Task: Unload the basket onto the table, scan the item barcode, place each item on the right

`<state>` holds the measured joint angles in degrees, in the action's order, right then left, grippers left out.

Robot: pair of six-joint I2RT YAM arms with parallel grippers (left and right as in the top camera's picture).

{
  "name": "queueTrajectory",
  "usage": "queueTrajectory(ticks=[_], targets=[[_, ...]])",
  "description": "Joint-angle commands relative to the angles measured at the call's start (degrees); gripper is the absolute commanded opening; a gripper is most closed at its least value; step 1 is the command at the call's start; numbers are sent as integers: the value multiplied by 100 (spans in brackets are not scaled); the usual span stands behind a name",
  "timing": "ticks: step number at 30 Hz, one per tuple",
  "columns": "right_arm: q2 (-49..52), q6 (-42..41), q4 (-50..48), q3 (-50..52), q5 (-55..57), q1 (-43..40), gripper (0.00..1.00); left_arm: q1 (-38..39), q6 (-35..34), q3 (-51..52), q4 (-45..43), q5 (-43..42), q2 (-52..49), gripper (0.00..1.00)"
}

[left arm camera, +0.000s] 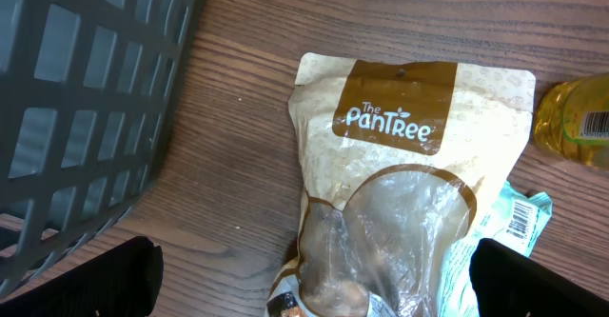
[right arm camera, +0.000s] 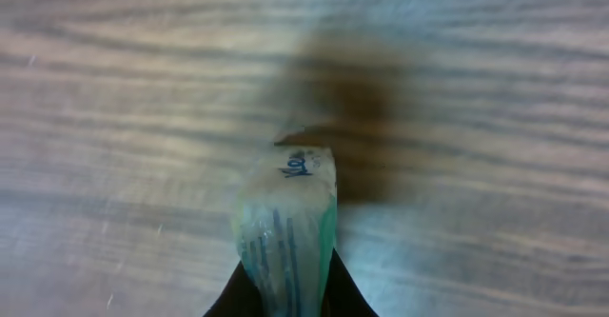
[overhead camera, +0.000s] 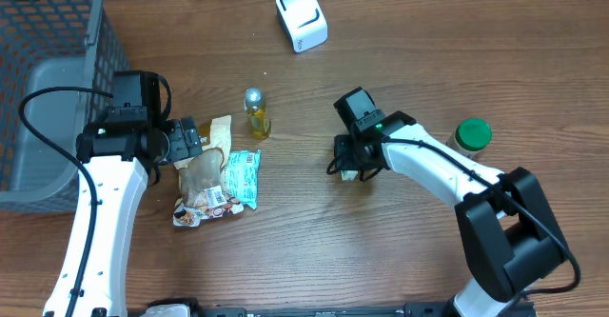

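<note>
My right gripper (right arm camera: 285,303) is shut on a thin, clear packet with teal edges and dark print (right arm camera: 290,212), which it holds edge-on just above the wooden table. From overhead, the right gripper (overhead camera: 354,168) is at mid-table, and only a pale sliver of the packet (overhead camera: 351,175) shows below it. A white scanner (overhead camera: 302,17) stands at the back of the table. My left gripper (left arm camera: 314,293) is open, its fingers (left arm camera: 124,279) spread wide over a tan Pantree pouch (left arm camera: 409,184). No barcode shows on the held packet.
A grey mesh basket (overhead camera: 48,69) fills the left side, close to my left arm. Beside the pouch (overhead camera: 202,179) lie a teal packet (overhead camera: 243,174) and a small yellow bottle (overhead camera: 255,112). A green-lidded jar (overhead camera: 471,134) stands just behind my right arm.
</note>
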<state>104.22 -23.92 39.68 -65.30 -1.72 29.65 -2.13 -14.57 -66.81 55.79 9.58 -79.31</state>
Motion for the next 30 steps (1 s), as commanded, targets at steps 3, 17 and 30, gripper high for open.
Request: queueTrajectory(ticks=[3, 17, 30], targets=[[-638, 413, 125, -133, -879, -136, 4, -9, 87, -116, 4, -20, -9, 100], [-1091, 2284, 874, -133, -4839, -1292, 4, -9, 87, -116, 7, -22, -9, 100], [-1091, 5313, 2500, -133, -8041, -1884, 4, -9, 87, -116, 4, -22, -9, 99]])
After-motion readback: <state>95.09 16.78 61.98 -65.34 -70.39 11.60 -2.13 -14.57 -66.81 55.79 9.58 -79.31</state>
